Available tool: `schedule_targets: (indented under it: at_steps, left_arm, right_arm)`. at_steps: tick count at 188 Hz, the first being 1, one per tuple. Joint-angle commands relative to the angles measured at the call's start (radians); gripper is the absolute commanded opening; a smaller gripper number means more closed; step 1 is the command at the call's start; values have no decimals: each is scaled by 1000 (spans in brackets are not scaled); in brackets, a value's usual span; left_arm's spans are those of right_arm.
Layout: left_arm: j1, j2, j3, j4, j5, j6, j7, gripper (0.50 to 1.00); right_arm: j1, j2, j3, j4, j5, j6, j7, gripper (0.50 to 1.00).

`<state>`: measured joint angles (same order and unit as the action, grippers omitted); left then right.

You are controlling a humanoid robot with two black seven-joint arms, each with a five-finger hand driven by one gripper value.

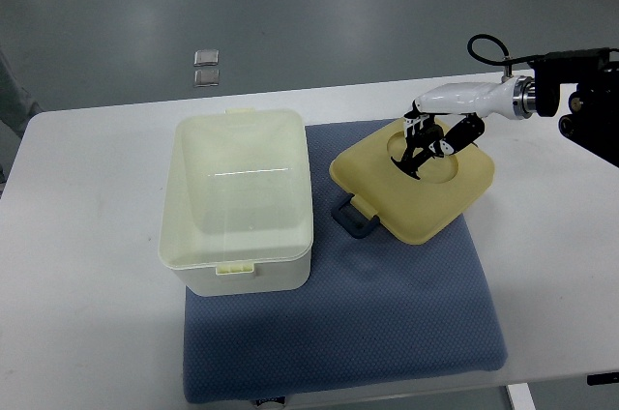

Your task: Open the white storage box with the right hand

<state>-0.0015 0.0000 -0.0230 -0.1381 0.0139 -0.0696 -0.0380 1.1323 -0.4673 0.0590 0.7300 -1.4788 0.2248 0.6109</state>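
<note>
right hand (432, 139) fingers overlap the recessed middle of the pale yellow square plastic lid (414, 181), can't tell if they grip it; arm cut by right edge. dark grey latch (355, 216) partly under the lid. blue-grey padded mat (387, 323) lies on the white worktop (87, 313), which is clipped at the bottom edge

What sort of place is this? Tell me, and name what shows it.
Probably a robot lab or test room: a plain white table on a bare grey floor, with a blue mat staging one white storage box, its lid off under the right hand.
</note>
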Motion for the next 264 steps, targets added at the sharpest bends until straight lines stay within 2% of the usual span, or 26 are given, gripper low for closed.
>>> schedule_targets:
  at_steps: [1,142,156,162,163,171,173,176,185,192,200,233,264]
  left_arm:
    - [0,0,0,0,0,1,1,1000]
    - [0,0,0,0,0,-1,1,1000]
    - [0,0,0,0,0,1,0,1000]
    - [0,0,0,0,0,1,0,1000]
    - [0,0,0,0,0,1,1,1000]
    - [0,0,0,0,0,1,1,1000]
    - [0,0,0,0,0,1,1,1000]
    - [0,0,0,0,0,1,0,1000]
    - [0,0,0,0,0,1,1,1000]
    - [0,0,0,0,0,1,1,1000]
    - [0,0,0,0,0,1,1,1000]
    - [0,0,0,0,0,-1,1,1000]
    - [0,0,0,0,0,-1,1,1000]
  right_arm:
    - [-9,10,-1,0,-1,-1,0,500]
    - [-17,53,-1,40,-3,22,0,500]
    - [-20,53,-1,40,-3,22,0,566]
    - [-22,53,1,40,-3,21,0,625]
    - [-22,55,2,39,0,21,0,649]
    - [-23,55,4,40,6,21,0,723]
    - [-23,55,4,40,6,21,0,723]
    - [-23,55,4,40,8,21,0,756]
    - [-23,55,4,38,8,21,0,803]
    - [-23,55,5,40,9,21,0,860]
    - [-23,53,5,40,12,22,0,895]
    - [-17,41,18,38,57,54,0,905]
    - [-2,33,24,38,242,65,0,913]
